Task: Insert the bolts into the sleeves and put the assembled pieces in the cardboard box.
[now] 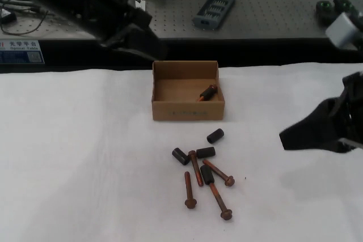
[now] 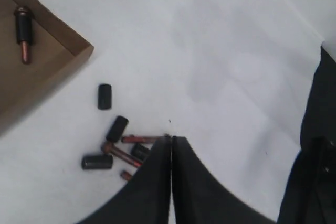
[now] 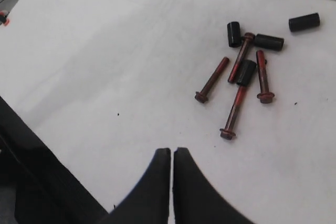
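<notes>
A cardboard box [image 1: 187, 110] stands at the middle back of the white cloth, with one bolt-in-sleeve piece [image 1: 208, 92] inside. In front lie several rusty bolts [image 1: 189, 190] and three loose black sleeves [image 1: 215, 135]; a further sleeve [image 1: 207, 174] sits on the shank of a bolt. My left gripper [image 1: 154, 51] hangs shut and empty behind the box's left corner; its wrist view shows its tips [image 2: 171, 139], the box [image 2: 47, 90], the assembled piece [image 2: 23, 32] and a sleeve [image 2: 104, 96]. My right gripper [image 1: 286, 135], shut and empty, is right of the pile; its tips [image 3: 171, 151] stand apart from the bolts [image 3: 212, 80] and sleeves [image 3: 233, 34].
Behind the cloth runs a perforated metal table with a blue-grey rack [image 1: 214, 7] and dark green parts [image 1: 334, 8]. Cables and a label [image 1: 20, 51] sit at the far left. Bare cloth [image 1: 85, 157] spreads to the left and right of the pile.
</notes>
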`<state>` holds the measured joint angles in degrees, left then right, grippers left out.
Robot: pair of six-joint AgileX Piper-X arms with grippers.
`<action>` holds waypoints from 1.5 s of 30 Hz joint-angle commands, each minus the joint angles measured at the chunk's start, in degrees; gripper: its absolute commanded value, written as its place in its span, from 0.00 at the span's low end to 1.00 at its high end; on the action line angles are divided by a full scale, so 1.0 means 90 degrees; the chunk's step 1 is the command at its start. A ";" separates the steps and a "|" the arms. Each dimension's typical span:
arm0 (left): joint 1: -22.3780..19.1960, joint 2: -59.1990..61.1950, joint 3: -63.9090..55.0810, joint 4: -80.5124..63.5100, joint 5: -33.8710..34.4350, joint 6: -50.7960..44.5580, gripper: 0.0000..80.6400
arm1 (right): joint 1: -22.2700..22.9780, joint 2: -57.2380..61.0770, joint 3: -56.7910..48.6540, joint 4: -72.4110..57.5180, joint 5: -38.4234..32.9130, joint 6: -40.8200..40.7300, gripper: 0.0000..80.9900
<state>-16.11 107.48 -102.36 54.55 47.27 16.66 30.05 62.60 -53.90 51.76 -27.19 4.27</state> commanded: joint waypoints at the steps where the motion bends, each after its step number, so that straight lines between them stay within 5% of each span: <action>1: 0.0009 -0.0907 0.1044 -0.0007 -0.0074 0.0102 0.01 | -0.0002 -0.0042 -0.0013 0.0247 -0.0041 -0.0047 0.04; 12: 0.0009 -0.3561 0.5034 -0.1294 -0.0051 -0.0514 0.01 | 0.0029 -0.0042 -0.0013 0.0593 -0.0041 0.0149 0.04; 17: 0.0009 -0.4703 0.5992 -0.1327 -0.0021 -0.0720 0.01 | 0.0324 0.0003 -0.0013 0.0482 0.0727 0.0120 0.02; 23: 0.0009 -0.5836 0.6270 -0.1315 -0.0021 -0.0959 0.01 | 0.0738 0.0685 -0.0060 0.0280 0.1260 0.0088 0.32; 33: 0.0009 -0.7025 0.6270 -0.1353 -0.0059 -0.1481 0.01 | 0.0992 0.2993 -0.1205 0.0165 0.2492 -0.1303 0.29; 45: 0.0009 -0.7257 0.6270 -0.1353 -0.0075 -0.1451 0.01 | 0.1195 0.5314 -0.2916 0.0212 0.2861 -0.1607 0.29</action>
<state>-16.14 42.57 -45.74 42.44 46.51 3.88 40.80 110.73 -79.58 53.39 -1.06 -9.50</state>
